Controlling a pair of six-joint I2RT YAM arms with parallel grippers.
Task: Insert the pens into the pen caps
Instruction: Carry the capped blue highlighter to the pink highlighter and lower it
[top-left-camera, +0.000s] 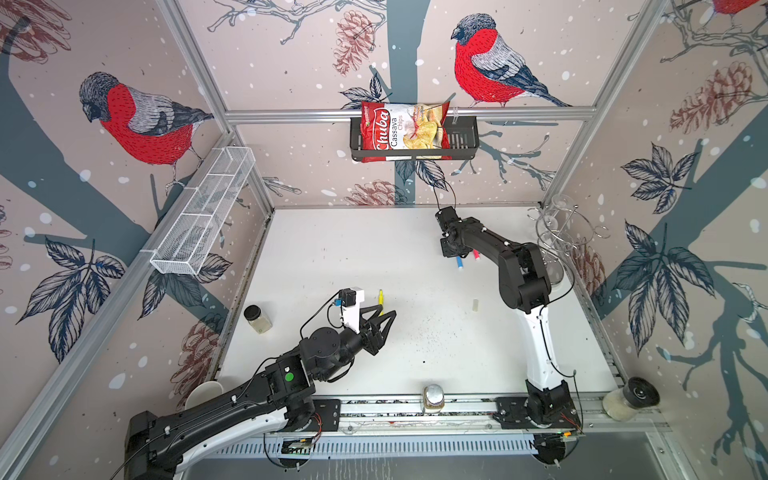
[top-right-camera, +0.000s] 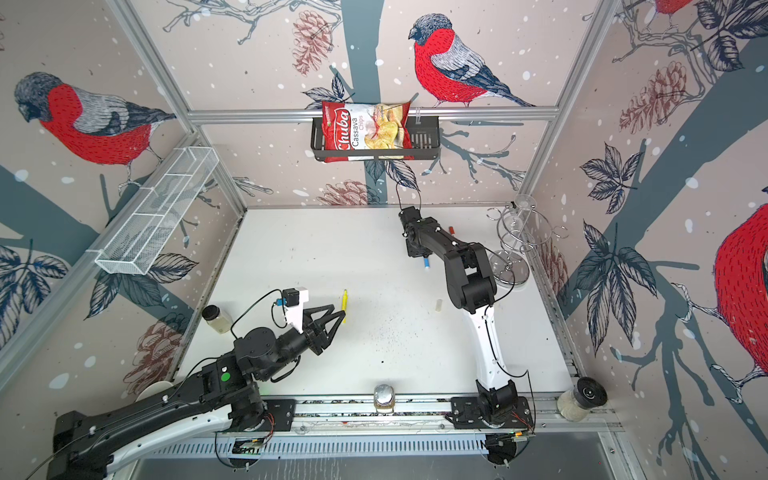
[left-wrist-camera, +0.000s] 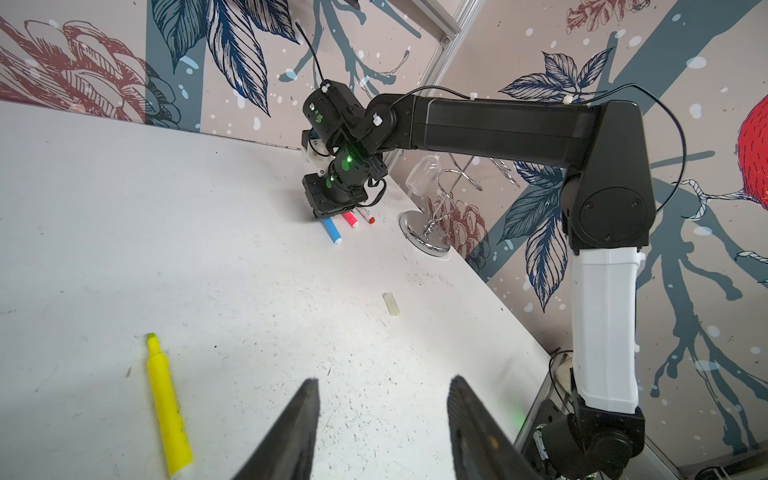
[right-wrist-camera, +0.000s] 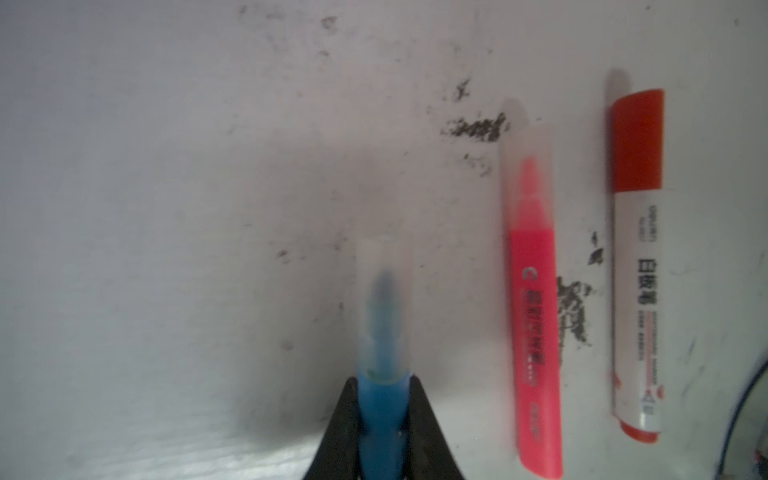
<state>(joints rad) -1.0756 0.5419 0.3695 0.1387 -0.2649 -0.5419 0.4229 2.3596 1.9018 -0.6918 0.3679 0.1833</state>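
Three capped pens (right-wrist-camera: 534, 291) are toward the table's (top-left-camera: 332, 249) far right corner, the blue pen (right-wrist-camera: 380, 415) clenched in the right gripper (right-wrist-camera: 383, 382). The left gripper (left-wrist-camera: 383, 380) stands released near the uncapped yellow pen (left-wrist-camera: 166, 399); a loose cap (left-wrist-camera: 391, 304) lies nearer the right edge.

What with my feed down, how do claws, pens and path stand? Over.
Right claw shut on capped blue pen. Left claw open, empty. Yellow pen uncapped, loose cap lying apart. Nothing in the way.
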